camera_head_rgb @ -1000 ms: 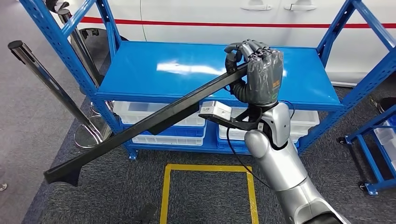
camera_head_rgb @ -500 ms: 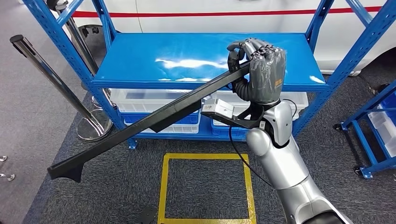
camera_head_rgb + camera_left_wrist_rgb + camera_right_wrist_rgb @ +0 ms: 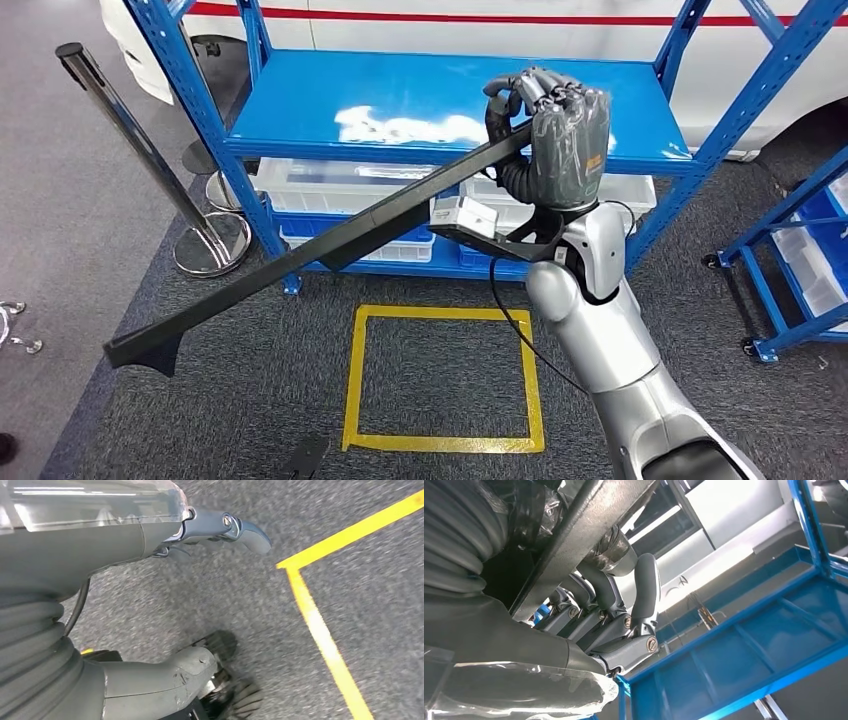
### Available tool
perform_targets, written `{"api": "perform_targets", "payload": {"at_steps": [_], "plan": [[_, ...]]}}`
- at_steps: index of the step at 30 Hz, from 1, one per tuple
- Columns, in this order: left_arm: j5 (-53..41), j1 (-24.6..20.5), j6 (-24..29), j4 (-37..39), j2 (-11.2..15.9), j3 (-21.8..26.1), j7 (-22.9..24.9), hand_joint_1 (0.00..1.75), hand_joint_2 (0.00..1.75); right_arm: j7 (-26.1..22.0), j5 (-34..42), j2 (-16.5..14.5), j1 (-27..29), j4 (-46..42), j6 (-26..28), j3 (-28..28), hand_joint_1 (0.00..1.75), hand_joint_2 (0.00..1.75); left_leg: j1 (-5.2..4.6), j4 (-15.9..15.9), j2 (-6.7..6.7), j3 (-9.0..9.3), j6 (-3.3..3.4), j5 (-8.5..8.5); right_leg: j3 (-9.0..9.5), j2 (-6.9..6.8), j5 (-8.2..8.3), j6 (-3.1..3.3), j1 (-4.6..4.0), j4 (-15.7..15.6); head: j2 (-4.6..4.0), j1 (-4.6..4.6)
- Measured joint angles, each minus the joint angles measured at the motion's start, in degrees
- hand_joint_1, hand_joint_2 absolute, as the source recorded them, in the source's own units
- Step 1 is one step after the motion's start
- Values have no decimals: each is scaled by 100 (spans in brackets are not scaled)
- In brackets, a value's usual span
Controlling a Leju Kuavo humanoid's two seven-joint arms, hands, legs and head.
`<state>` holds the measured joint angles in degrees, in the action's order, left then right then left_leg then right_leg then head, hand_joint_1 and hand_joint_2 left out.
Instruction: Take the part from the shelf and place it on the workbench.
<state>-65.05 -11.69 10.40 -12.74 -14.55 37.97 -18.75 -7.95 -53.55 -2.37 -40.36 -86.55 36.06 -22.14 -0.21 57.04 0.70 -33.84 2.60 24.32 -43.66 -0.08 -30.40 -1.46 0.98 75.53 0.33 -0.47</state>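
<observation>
The part [image 3: 330,245] is a long black bar. My right hand [image 3: 560,140] grips its upper end in front of the blue shelf [image 3: 420,100]. From there the bar slopes down to the left, and its far end hangs over the grey carpet. In the right wrist view the dark fingers [image 3: 624,625] wrap around the bar [image 3: 589,525]. My left hand [image 3: 210,525] hangs over the carpet, fingers apart and holding nothing.
A chrome stanchion post [image 3: 140,140] stands left of the shelf. White bins [image 3: 340,180] sit on the lower level. A yellow taped square [image 3: 440,375] marks the floor. Another blue rack [image 3: 800,270] stands at the right. A white vehicle [image 3: 500,20] is behind.
The whole picture has shifted: the camera has moved, and the yellow square and shelf now sit higher in the frame. My right hand still holds the bar in the same way.
</observation>
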Motion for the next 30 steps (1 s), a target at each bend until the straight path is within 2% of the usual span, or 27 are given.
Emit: {"api": "perform_targets", "payload": {"at_steps": [1, 2, 3, 4, 5, 6, 7, 8, 9, 10, 11, 13, 14, 15, 16, 18, 19, 20, 21, 23, 24, 25, 26, 28, 29, 30], "plan": [[5, -1, 1, 0, 1, 8, 5, 0, 175, -2, 0, -1, -22, 28, 0, 0, 175, 175, 1, 36, 0, -102, -15, -52, 133, -1, 148, -9, 11, -25, 0, 0], [8, -2, 2, 0, 1, 16, 7, 0, 175, -5, 0, -2, -48, 52, 0, 0, 175, 175, 4, 78, -1, -199, -34, -95, 366, -2, 292, -14, 23, -246, 0, -1], [7, -2, 3, 0, 2, 22, 8, 0, 175, -10, 0, -3, -77, 68, 1, 0, 175, 175, 0, 122, -3, -286, -58, -129, 643, -2, 317, -14, 29, -597, 0, 0], [7, -2, 4, 1, 4, 26, 9, 0, 175, -18, 1, -7, -102, 78, 2, 1, 175, 175, -4, 166, -4, -358, -86, -162, 912, 5, 262, 1, 21, -984, 0, -3], [8, 0, 6, 1, 6, 29, 9, 0, 175, -26, 3, -10, -119, 88, 4, 2, 175, 175, -8, 194, -6, -408, -117, -200, 1095, 10, 180, 24, 7, -1280, 0, -3], [9, 3, 9, 2, 8, 33, 9, 0, 175, -32, 6, -13, -127, 98, 9, 3, 175, 175, -11, 203, -7, -441, -147, -241, 1180, 16, 102, 55, -14, -1457, 0, -3], [10, 11, 11, 2, 9, 38, 8, 0, 175, -38, 9, -15, -127, 109, 14, 4, 175, 175, -7, 200, -9, -459, -180, -290, 1187, 20, 103, 98, -29, -1529, 0, -4], [12, 18, 13, 2, 13, 44, 7, 0, 175, -42, 13, -15, -126, 124, 19, 4, 175, 175, 4, 196, -13, -482, -211, -308, 1153, 12, 151, 147, -27, -1541, 0, -2], [13, 30, 14, 2, 16, 51, 6, 0, 175, -46, 14, -16, -127, 135, 23, 4, 175, 175, 15, 232, -18, -520, -242, -248, 1116, 6, 203, 199, -23, -1557, 0, -3], [14, 42, 14, 2, 19, 56, 5, 0, 175, -49, 14, -17, -129, 143, 25, 4, 175, 175, 29, 366, -23, -577, -274, -87, 1072, -2, 261, 254, -15, -1575, 0, -3], [15, 48, 14, 2, 23, 60, 3, 0, 175, -52, 15, -19, -131, 147, 26, 4, 175, 175, 44, 611, -26, -657, -302, 158, 1023, -9, 314, 297, -10, -1584, 0, -3], [18, 56, 15, 2, 25, 64, -5, 0, 175, -53, 15, -19, -131, 148, 26, 4, 175, 175, 60, 1344, -27, -838, -346, 662, 904, -16, 410, 336, -21, -1579, 0, -3], [20, 56, 15, 2, 26, 66, -10, 0, 175, -54, 15, -19, -129, 148, 26, 5, 175, 175, 64, 1645, -27, -883, -357, 779, 843, -19, 452, 338, -25, -1572, 0, -3], [22, 57, 16, 2, 27, 68, -14, 0, 175, -55, 15, -18, -127, 148, 25, 5, 175, 175, 65, 1786, -27, -851, -359, 779, 781, -20, 491, 336, -28, -1561, 0, -3], [23, 57, 16, 2, 28, 69, -17, 0, 175, -60, 15, -17, -127, 147, 25, 6, 175, 175, 65, 1710, -28, -716, -350, 676, 724, -18, 525, 332, -29, -1546, 0, -3], [24, 52, 17, 2, 31, 70, -27, 0, 175, -76, 13, -11, -128, 124, 22, 12, 175, 175, 49, 1022, -46, -209, -281, 410, 644, -12, 578, 313, -31, -1521, 0, -3], [25, 48, 19, 2, 33, 71, -35, 0, 175, -84, 10, -6, -133, 103, 21, 21, 175, 175, 34, 626, -61, 44, -239, 350, 620, -11, 606, 292, -33, -1516, 0, -2], [25, 45, 19, 2, 36, 72, -42, 0, 175, -88, 8, -1, -136, 80, 19, 32, 175, 175, 15, 326, -75, 222, -204, 339, 603, -13, 643, 262, -29, -1520, 0, -2], [25, 45, 20, 2, 38, 72, -45, 0, 175, -90, 7, 4, -139, 63, 17, 44, 175, 175, -4, 162, -88, 303, -178, 355, 589, -17, 688, 229, -17, -1537, 0, -2], [27, 53, 27, 2, 41, 74, -47, 0, 175, -89, -6, 18, -142, 41, 8, 62, 175, 175, -11, 36, -87, 322, -133, 264, 567, -14, 776, 158, 1, -1599, 0, -3], [29, 50, 32, 2, 42, 75, -46, 0, 175, -87, -21, 32, -146, 30, -1, 74, 175, 175, -1, -27, -73, 315, -103, 188, 549, -7, 752, 131, 5, -1608, 0, -2], [30, 45, 36, 2, 43, 76, -49, 0, 175, -86, -45, 51, -151, 16, -12, 89, 175, 175, 13, -93, -57, 299, -65, 113, 513, 1, 643, 109, 3, -1541, 0, -1], [32, 39, 39, 2, 43, 77, -50, 0, 175, -82, -70, 76, -155, -2, -19, 105, 175, 175, 29, -148, -40, 270, -34, 50, 445, 8, 437, 89, 0, -1351, 0, 1], [36, 34, 40, 2, 43, 77, -54, 0, 175, -69, -101, 132, -154, -29, -27, 135, 175, 175, 20, -119, -22, 141, -9, -23, 246, 12, -58, 49, 13, -656, 0, 3], [38, 37, 40, 2, 44, 78, -53, 0, 175, -63, -106, 160, -150, -38, -26, 149, 175, 175, 19, -76, -17, 61, -13, -52, 168, 12, -204, 25, 23, -306, 0, 3], [39, 40, 40, 2, 44, 78, -53, 0, 175, -58, -108, 183, -147, -43, -26, 161, 175, 175, 21, -24, -11, -24, -22, -78, 153, 11, -224, 0, 37, -89, 0, 3]]}}
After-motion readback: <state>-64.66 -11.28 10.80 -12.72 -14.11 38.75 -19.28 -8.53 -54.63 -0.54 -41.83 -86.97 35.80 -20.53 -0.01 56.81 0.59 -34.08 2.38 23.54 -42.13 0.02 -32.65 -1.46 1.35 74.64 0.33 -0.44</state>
